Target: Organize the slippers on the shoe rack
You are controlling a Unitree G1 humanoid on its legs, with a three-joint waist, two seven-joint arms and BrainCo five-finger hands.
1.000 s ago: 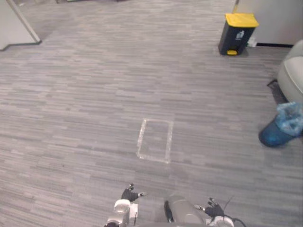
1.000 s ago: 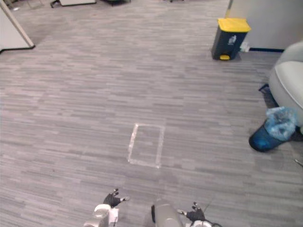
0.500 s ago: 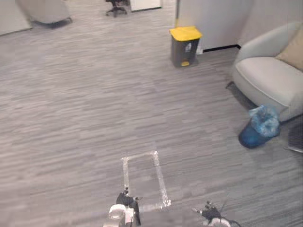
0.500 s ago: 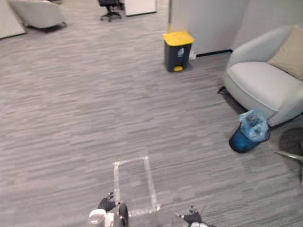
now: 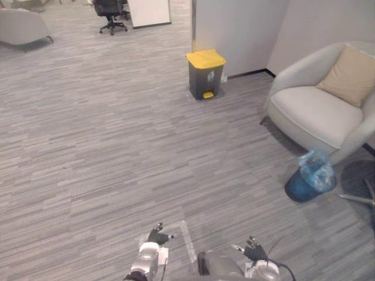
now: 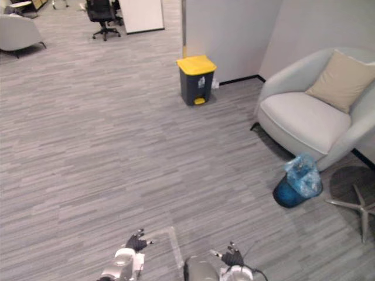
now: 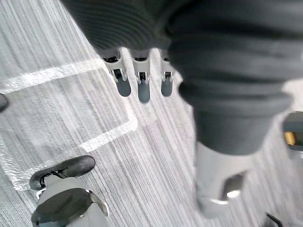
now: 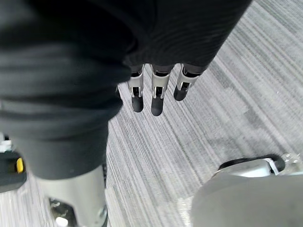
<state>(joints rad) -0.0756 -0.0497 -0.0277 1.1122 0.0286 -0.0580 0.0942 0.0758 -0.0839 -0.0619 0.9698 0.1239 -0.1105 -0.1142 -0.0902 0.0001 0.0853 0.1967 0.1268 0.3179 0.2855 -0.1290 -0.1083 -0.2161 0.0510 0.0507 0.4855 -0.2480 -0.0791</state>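
Your left hand (image 5: pixel 157 236) and right hand (image 5: pixel 254 252) hang low over the grey floor (image 5: pixel 117 146), fingers straight, holding nothing. I can't make out slippers or a shoe rack here, just yellow-lidded bin (image 5: pixel 204 73) far, armchair (image 5: pixel 319 108) right. Progress can't be judged.

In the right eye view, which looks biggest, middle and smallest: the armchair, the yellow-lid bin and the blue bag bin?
1. Armchair, by far the largest.
2. Blue bag bin.
3. Yellow-lid bin.
The two bins look nearly alike, and the blue one is nearer the camera, so their order is unsure.
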